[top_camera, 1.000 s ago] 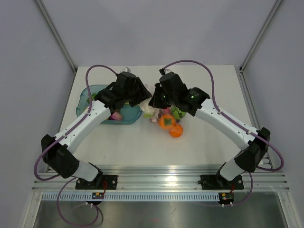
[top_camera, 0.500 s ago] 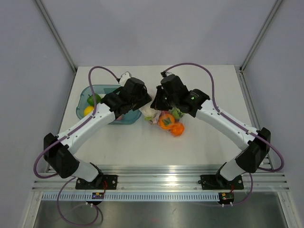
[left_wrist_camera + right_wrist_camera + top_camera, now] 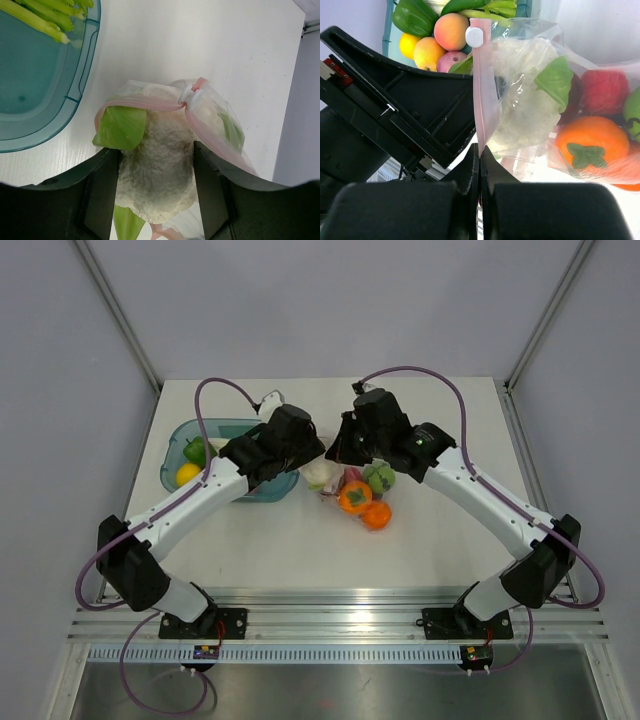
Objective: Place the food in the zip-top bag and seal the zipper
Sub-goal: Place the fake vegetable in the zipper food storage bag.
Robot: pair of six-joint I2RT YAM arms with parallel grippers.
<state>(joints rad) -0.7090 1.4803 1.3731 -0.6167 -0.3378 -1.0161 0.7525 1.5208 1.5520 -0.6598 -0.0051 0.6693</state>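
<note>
Your right pincer [image 3: 479, 152] is closed flat, with the pink zipper [image 3: 482, 95] pinched between its tips. From that grip the strip runs up and away to a white slider [image 3: 474, 36] at its far end. The clear bag [image 3: 540, 35] spreads out to the right of the strip. Inside it, a cauliflower [image 3: 522, 107] with green leaves lies closest to the pincer, and a red piece [image 3: 605, 90] and an orange fruit [image 3: 592, 142] sit further along.

Your left pincer [image 3: 156, 152] stands half open, with one finger on each side of the bagged cauliflower. You cannot tell from the pictures whether the fingers press on it. Just beyond those tips the zipper curves over the cauliflower.

The bag hangs above the white tabletop [image 3: 200, 40], between the two pincers. A teal tray [image 3: 30, 100] lies close beside it on the left, holding a green pepper [image 3: 415, 17] and some peaches [image 3: 451, 30].
</note>
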